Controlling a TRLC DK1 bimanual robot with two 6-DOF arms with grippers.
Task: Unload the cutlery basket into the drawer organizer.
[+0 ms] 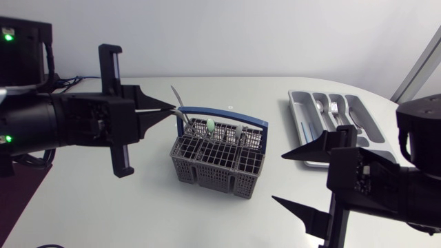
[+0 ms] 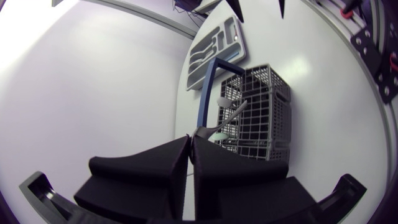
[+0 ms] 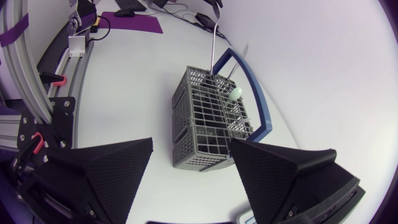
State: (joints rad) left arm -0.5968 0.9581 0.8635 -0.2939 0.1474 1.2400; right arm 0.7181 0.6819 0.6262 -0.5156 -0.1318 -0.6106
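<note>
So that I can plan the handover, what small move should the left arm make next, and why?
Probably lift straight up: the left end effector seems shut on a silver cutlery piece standing in the cutlery basket, beside its blue handle.

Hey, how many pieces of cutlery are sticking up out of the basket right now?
4 show: a tall silver handle pinched in the left claw, another tall silver piece behind it, a green-tipped piece in the middle of the basket, and a low silver piece beside it. More may hide inside.
</note>
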